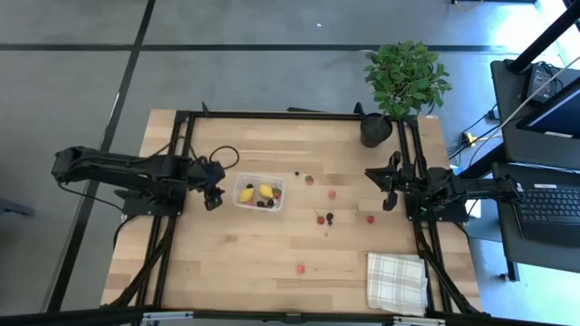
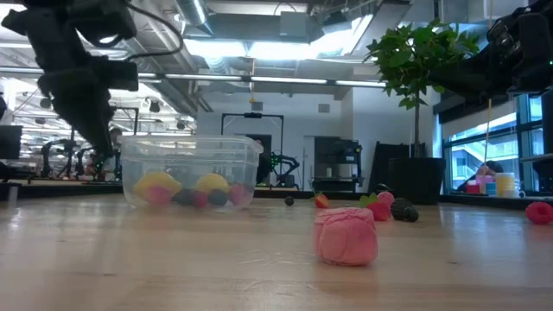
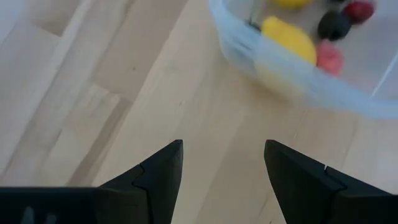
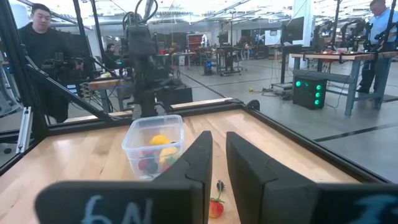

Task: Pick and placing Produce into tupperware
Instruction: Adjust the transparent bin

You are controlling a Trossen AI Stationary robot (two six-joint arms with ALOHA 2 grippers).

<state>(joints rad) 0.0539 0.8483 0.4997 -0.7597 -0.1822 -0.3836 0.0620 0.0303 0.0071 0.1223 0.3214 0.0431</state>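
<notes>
Low view, foreground centre: a pink, lumpy, rounded piece [image 2: 346, 236] on the pale wood-plank worktop [image 2: 173, 268], its kind hard to tell. Behind, left of centre: clear round-cornered tupperware [image 2: 192, 171], produce [image 2: 186, 190] inside blurred through the wall. Left hand [image 1: 214, 194] released, empty, just beside the tub. Right hand [image 1: 388, 188] clenched, empty, right of frame.

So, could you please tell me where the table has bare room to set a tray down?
The widest bare patch is the near-left wood, below the tupperware and left of the lone pink piece. The far strip between tupperware and potted plant is also free. Scattered produce crowds the middle right; the checked cloth fills the near-right corner.
</notes>
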